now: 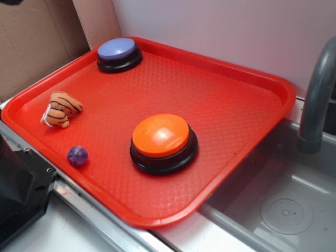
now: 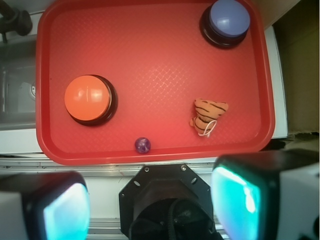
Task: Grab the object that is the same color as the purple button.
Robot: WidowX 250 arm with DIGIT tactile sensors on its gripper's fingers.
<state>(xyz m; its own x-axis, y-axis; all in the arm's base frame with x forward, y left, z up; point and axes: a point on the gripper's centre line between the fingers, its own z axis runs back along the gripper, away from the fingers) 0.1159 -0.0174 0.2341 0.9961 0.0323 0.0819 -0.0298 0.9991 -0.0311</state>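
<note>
A small glossy dark-purple ball [image 1: 77, 156] [image 2: 142, 145] lies on the red tray [image 1: 226, 105] [image 2: 150, 60] near its front-left edge. The purple button [image 1: 118, 53] [image 2: 228, 21], lavender dome on a black base, stands at the tray's far corner. In the wrist view my gripper [image 2: 150, 205] hangs high above the robot's own black base, back from the tray's near rim. Its two fingers [image 2: 65, 210] are wide apart with nothing between them. In the exterior view the gripper is out of sight.
A bigger orange button [image 1: 163, 140] [image 2: 89, 98] sits mid-tray. A striped plush tiger [image 1: 61, 108] [image 2: 207, 115] lies near the ball. A steel sink [image 1: 273, 205] with a grey faucet [image 1: 317, 100] is at right. The black robot base [image 1: 18, 189] [image 2: 167, 202] stands beside the tray.
</note>
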